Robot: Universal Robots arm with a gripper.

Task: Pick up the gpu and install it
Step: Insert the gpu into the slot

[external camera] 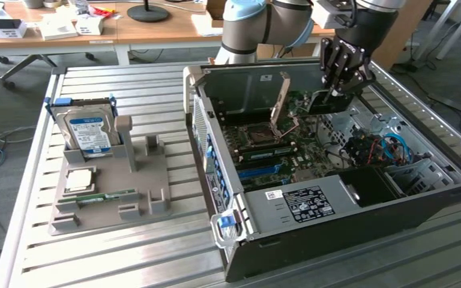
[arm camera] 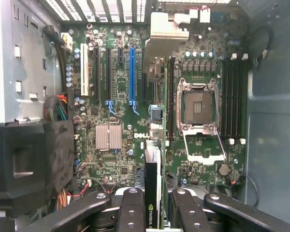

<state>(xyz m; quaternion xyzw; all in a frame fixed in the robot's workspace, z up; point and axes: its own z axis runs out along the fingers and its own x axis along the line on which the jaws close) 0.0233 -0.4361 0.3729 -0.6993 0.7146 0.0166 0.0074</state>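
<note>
One gpu (external camera: 329,103) hangs from the end effector (external camera: 340,89), whose fingers are clenched on the card's upper edge. The dark face of the card hangs directly below the fingertips. In the exterior view this pair sits over the far end of the open computer case (external camera: 422,198), toward the exterior view's right. The case lies on its side on the slatted metal bench (external camera: 134,252).

The wrist view looks down past the end effector (arm camera: 157,208). There the gpu (arm camera: 152,179) appears edge-on, pinched between the dark fingers (arm camera: 131,210). It is held upright above the motherboard (arm camera: 121,111) and is not seated in any slot. Its thin edge runs parallel to the expansion slots, among them the long blue slot (arm camera: 132,72). The open processor socket (arm camera: 198,108) lies to the other side of the card.

To the exterior view's left, well apart from the case, a grey fixture (external camera: 126,198) rests on the bench. A blue-labelled hard drive (external camera: 86,132) stands upright in it, and a narrow green memory stick (external camera: 102,197) lies flat nearer the front.
</note>
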